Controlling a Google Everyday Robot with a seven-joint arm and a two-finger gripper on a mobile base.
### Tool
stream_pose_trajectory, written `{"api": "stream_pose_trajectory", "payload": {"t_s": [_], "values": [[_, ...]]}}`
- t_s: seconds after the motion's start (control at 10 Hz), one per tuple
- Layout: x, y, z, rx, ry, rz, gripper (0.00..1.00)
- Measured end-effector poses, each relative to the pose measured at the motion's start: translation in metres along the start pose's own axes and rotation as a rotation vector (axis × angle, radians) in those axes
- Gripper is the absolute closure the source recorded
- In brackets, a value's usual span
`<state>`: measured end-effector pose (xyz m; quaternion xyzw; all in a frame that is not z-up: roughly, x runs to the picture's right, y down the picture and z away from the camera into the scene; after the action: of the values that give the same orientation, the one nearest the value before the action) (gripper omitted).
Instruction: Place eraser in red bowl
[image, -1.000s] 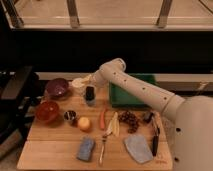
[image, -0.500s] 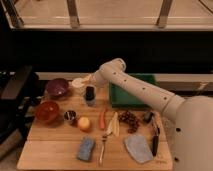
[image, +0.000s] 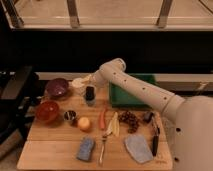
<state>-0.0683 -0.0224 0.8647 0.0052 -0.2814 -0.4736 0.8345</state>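
The eraser (image: 90, 94), a small black block, stands upright on the wooden table (image: 55, 150) at the back centre. My gripper (image: 90, 86) reaches down from the white arm (image: 135, 87) and sits right over the eraser's top; whether it holds the eraser does not show. The red bowl (image: 47, 111) sits at the left of the table, left of and nearer than the eraser, and looks empty.
A purple bowl (image: 56, 87) sits behind the red bowl. A white cup (image: 78, 83) is next to the gripper. A green tray (image: 127, 95) is on the right. In front lie a metal cup (image: 70, 117), an orange fruit (image: 84, 123), a carrot (image: 102, 119), a banana (image: 114, 124), grapes (image: 129, 119), a blue-grey sponge (image: 86, 149), a grey cloth (image: 137, 148) and a black-handled tool (image: 155, 140).
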Motion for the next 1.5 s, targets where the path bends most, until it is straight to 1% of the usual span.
{"api": "stream_pose_trajectory", "payload": {"t_s": [0.7,0.8,0.9,1.0,1.1,1.2,1.3,1.5], "values": [[0.0,0.0,0.0,0.001,0.0,0.0,0.3],[-0.001,0.0,-0.002,-0.008,-0.001,-0.015,0.3],[-0.002,-0.001,-0.004,-0.025,-0.002,-0.045,0.3],[-0.005,0.001,-0.003,-0.061,-0.002,-0.09,0.3],[-0.006,0.005,-0.002,-0.11,0.006,-0.094,0.3],[-0.008,0.005,0.0,-0.147,0.006,-0.095,0.3],[-0.009,0.006,0.002,-0.156,0.004,-0.095,0.3],[-0.005,0.01,0.005,-0.141,0.011,-0.093,0.3]]}}
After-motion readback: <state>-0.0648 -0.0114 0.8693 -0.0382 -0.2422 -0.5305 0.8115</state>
